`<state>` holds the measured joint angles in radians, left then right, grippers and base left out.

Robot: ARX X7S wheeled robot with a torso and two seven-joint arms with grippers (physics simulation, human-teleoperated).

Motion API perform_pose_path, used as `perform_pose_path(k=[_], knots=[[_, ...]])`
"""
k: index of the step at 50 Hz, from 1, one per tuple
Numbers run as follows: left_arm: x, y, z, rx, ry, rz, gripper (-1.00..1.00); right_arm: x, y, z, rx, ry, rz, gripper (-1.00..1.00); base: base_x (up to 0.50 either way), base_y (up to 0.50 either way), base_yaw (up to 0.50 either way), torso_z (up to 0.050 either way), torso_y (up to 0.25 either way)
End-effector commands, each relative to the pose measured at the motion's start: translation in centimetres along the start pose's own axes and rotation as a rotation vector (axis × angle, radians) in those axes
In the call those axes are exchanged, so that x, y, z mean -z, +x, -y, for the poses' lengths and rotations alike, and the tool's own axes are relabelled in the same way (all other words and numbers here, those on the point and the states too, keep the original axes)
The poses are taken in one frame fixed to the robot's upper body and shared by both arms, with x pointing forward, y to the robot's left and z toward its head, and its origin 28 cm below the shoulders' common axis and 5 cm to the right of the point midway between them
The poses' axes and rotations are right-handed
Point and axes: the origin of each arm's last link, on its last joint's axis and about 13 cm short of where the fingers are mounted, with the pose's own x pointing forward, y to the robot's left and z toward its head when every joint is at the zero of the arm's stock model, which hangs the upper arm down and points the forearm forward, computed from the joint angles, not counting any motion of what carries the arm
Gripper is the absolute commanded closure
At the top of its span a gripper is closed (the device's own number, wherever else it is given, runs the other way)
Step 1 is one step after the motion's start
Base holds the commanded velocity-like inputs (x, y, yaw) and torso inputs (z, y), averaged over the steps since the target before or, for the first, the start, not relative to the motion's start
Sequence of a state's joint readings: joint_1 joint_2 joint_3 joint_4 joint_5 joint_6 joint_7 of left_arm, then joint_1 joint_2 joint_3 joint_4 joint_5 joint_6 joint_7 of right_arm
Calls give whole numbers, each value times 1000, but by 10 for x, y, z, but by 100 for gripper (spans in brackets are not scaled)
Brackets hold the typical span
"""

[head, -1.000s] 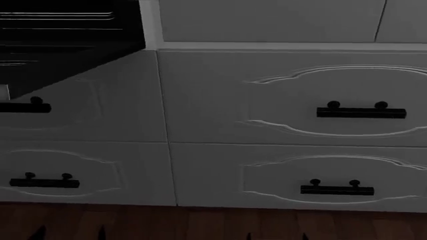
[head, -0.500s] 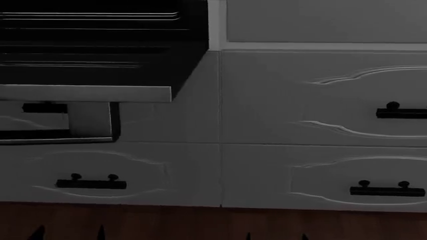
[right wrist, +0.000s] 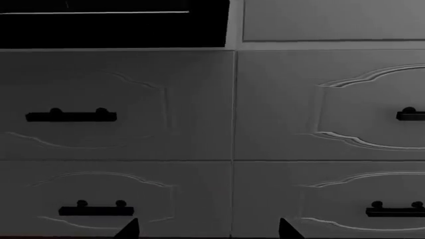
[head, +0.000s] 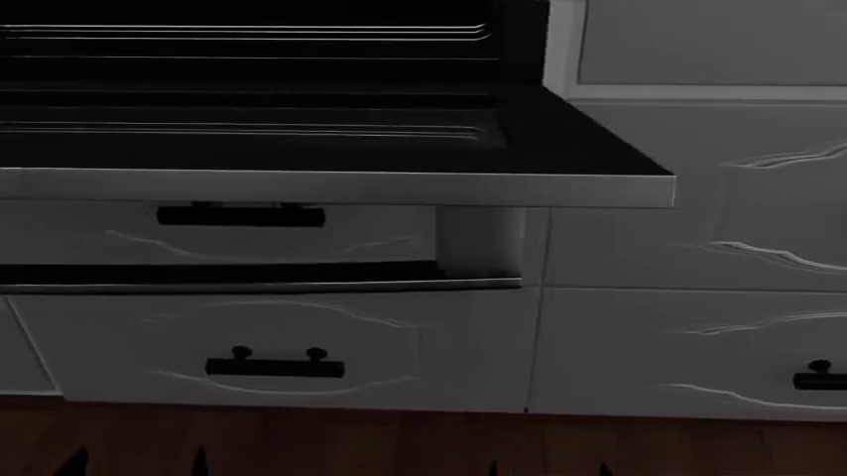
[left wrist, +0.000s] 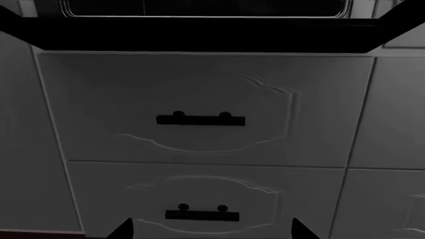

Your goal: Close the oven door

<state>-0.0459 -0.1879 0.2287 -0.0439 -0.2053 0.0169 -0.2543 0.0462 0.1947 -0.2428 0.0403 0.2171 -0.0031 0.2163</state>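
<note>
**Oven door now spread across the head view**

Since the earlier frames the view has been swung left, and the oven door (head: pixel 331 139) is seen lowered flat, a glossy black panel with a grey metal edge. A pale embossed drawer (head: pixel 285 347) is partly hidden beneath it. Only dark tips of the left gripper (left wrist: pixel 209 231) and right gripper (right wrist: pixel 206 229) are shown, set wide apart and holding nothing.
</note>
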Motion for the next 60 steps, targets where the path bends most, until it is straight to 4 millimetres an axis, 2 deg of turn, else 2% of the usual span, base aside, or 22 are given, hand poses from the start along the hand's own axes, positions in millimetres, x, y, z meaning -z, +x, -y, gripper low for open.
perform_pose_path(k=[1, 34, 48, 60], knots=[[-1, 0, 0, -2, -3, -3, -100, 0, 0, 0, -1, 3, -2, -100, 0, 449, 0, 0, 0], [0, 0, 0, 1, 2, 1, -100, 0, -1, 0, -3, 1, 3, -100, 0, 431, 0, 0, 0], [0, 0, 0, -1, -1, -2, -100, 0, 1, 1, 6, 15, -9, -100, 0, 15, 0, 0, 0], [0, 0, 0, 1, 1, -1, -100, 0, 1, 1, 5, 14, -4, -100, 234, 0, 0, 0, 0]])
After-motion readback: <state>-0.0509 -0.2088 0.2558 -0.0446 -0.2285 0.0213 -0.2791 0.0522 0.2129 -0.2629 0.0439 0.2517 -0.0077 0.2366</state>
